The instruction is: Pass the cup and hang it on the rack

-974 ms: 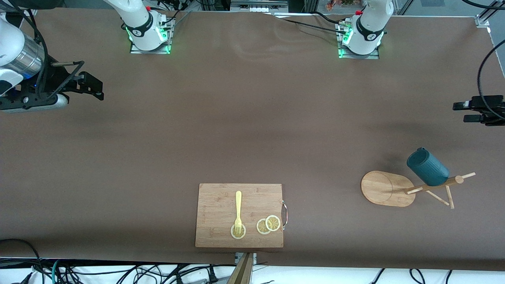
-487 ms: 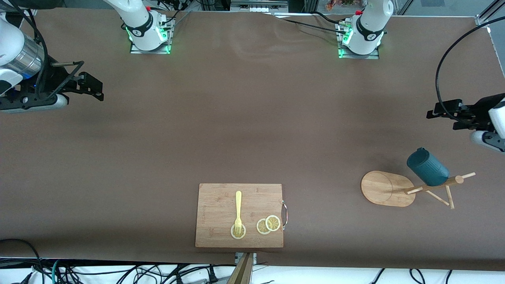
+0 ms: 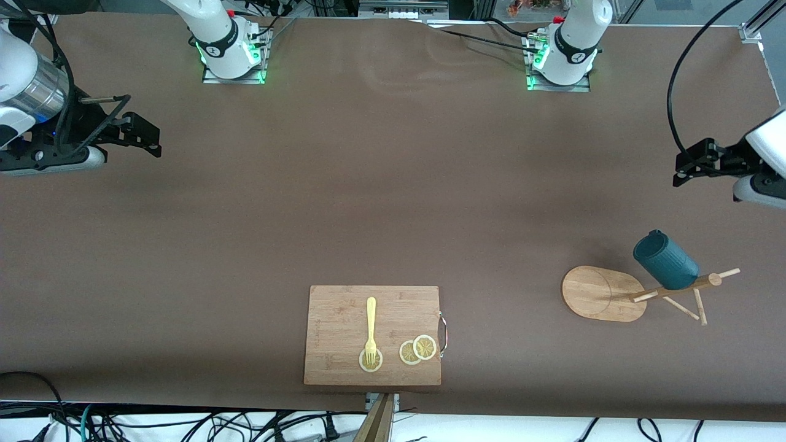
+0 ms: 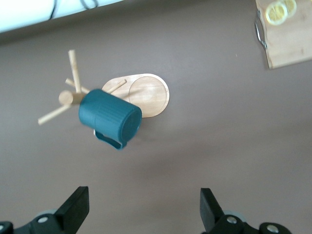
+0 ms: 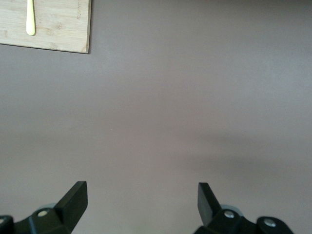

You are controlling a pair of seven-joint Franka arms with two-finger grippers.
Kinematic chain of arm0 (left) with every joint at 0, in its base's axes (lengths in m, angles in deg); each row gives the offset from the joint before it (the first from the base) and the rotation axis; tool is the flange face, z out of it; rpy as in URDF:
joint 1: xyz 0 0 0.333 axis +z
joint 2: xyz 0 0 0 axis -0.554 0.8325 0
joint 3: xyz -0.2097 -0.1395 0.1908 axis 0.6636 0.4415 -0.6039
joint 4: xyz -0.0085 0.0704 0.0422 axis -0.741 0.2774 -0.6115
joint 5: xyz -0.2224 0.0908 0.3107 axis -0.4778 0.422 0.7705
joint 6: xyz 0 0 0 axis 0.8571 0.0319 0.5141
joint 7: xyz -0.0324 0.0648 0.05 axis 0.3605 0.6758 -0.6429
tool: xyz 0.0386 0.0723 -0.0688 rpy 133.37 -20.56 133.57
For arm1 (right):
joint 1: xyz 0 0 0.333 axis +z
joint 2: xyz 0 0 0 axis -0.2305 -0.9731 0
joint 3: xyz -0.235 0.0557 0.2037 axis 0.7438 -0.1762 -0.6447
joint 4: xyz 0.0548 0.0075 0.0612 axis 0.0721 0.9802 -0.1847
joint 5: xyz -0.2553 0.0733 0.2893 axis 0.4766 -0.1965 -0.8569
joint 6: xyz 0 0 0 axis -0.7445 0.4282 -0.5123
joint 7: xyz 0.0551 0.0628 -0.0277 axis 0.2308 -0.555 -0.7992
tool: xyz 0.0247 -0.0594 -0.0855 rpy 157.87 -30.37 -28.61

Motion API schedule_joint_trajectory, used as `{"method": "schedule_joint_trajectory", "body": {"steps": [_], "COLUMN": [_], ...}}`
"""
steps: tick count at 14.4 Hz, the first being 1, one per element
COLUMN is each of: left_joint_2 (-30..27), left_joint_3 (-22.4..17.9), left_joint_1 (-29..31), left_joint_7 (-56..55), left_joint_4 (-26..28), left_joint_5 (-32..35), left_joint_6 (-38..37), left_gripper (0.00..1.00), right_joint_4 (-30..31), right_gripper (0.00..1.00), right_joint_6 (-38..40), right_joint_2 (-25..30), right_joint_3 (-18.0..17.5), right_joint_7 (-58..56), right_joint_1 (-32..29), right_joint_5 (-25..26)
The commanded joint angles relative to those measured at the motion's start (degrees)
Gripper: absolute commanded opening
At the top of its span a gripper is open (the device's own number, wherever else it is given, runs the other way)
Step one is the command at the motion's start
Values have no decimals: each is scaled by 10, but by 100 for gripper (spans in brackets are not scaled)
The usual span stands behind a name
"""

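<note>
The dark teal cup [image 3: 665, 261] hangs on a peg of the wooden rack [image 3: 602, 293], which stands at the left arm's end of the table. In the left wrist view the cup [image 4: 109, 119] shows its ribbed side and handle, with the rack's base [image 4: 148, 95] beside it. My left gripper [image 3: 691, 166] is in the air over bare table beside the rack. It is open and empty [image 4: 145, 204]. My right gripper [image 3: 144, 132] waits over the right arm's end of the table, open [image 5: 141, 200], with nothing between its fingers.
A wooden cutting board [image 3: 344, 307] lies near the table's front edge, at the middle. A yellow fork [image 3: 370, 322] and lemon slices [image 3: 417, 350] lie on it. The right wrist view catches the board's corner [image 5: 58, 29]. Cables run along the table's edges.
My left gripper has come in from the table's end toward the rack and turned. The cup, the rack and my right arm have stayed put.
</note>
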Motion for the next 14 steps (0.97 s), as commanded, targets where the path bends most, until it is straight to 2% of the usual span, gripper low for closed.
{"method": "schedule_joint_trajectory", "body": {"steps": [1,6,14], "left_joint_2": [-48,-76,-53], "left_joint_3": [-2,-3,-4], "left_joint_1": [-7,5,6], "left_joint_7": [-56,-55,-55], "left_joint_4": [65,106,85], "left_joint_5": [15,-22,-23], "left_joint_6": [-2,-4,-11], "left_gripper": [100,100,100], "right_joint_4": [-9,-9,-10], "right_gripper": [100,100,100], "right_joint_6": [0,-7,-7], "right_joint_2": [-2,-2,-2], "right_joint_3": [0,0,0], "right_joint_7": [-7,-7,-7], "right_joint_1": [2,2,3], "right_joint_5": [2,3,1]}}
